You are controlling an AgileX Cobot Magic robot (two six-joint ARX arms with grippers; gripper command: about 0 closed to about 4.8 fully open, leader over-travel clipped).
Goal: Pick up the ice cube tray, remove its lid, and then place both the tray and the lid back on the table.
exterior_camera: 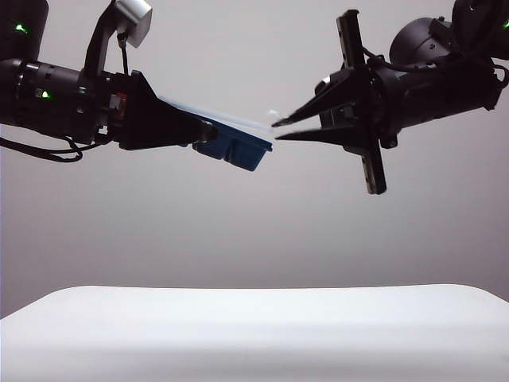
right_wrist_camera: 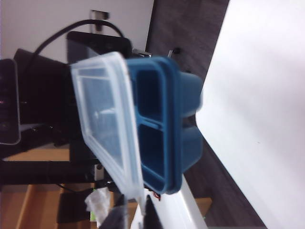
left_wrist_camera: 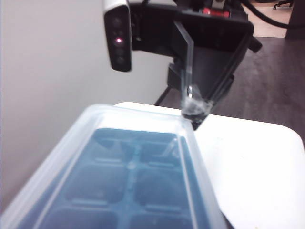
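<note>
The wide plain white counter (exterior_camera: pixel 254 334) fills the bottom of the exterior view, with nothing resting on the part in sight. Above it, two black arms meet mid-frame. From the left edge comes the left pincer (exterior_camera: pixel 208 134), clamped on one end of the small dark navy-blue ice cube tray (exterior_camera: pixel 238 147), which hangs in the air at the centre of the frame, tilted down toward the right. On top of the tray lies the thin translucent frosted plastic lid (exterior_camera: pixel 219 118), its far edge lifted a little off the tray rim in the right wrist view (right_wrist_camera: pixel 107 124). From the upper right reaches the right pincer (exterior_camera: pixel 278 129), its jaws narrowed around the lid's corner tab (left_wrist_camera: pixel 193 106), just beyond the tray's free end.
</note>
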